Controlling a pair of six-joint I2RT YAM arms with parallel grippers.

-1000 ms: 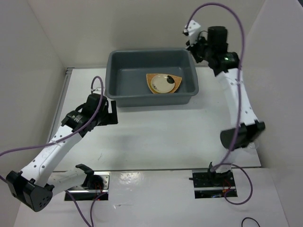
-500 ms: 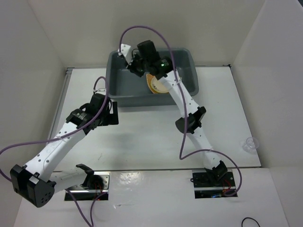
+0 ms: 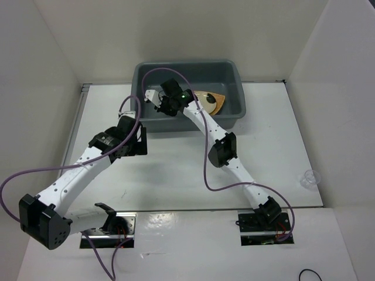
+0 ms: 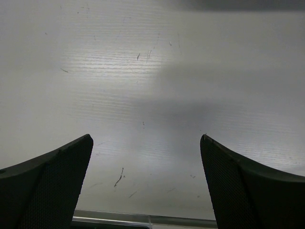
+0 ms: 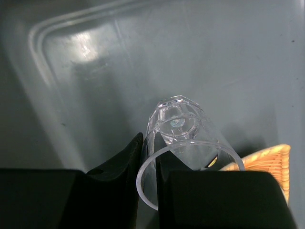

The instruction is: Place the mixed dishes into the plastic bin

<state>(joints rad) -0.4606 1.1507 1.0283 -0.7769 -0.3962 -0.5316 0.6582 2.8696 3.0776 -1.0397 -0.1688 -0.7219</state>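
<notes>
The dark grey plastic bin [image 3: 234, 79] stands at the back centre of the table. The orange woven plate [image 3: 214, 102] lies in its right part; the cream plate on it is partly hidden by my right arm. My right gripper [image 3: 164, 104] is low inside the bin's left part, shut on the wall of a clear glass [image 5: 183, 131] with one finger inside the rim [image 5: 150, 149]. The orange plate's edge [image 5: 267, 160] shows beside the glass. A second clear glass [image 3: 310, 178] stands on the table at the right. My left gripper [image 4: 145, 183] is open over bare table. No lime-green dish is in view.
The bin's floor [image 5: 214, 57] and a rounded corner [image 5: 43, 33] lie below the held glass. My left gripper [image 3: 136, 141] hovers just in front of the bin's left front corner. White walls enclose the table on three sides.
My right arm has swung from the back right corner over to the bin and lowered into its left part. The glass at the right came into view. My left arm edged slightly lower.
</notes>
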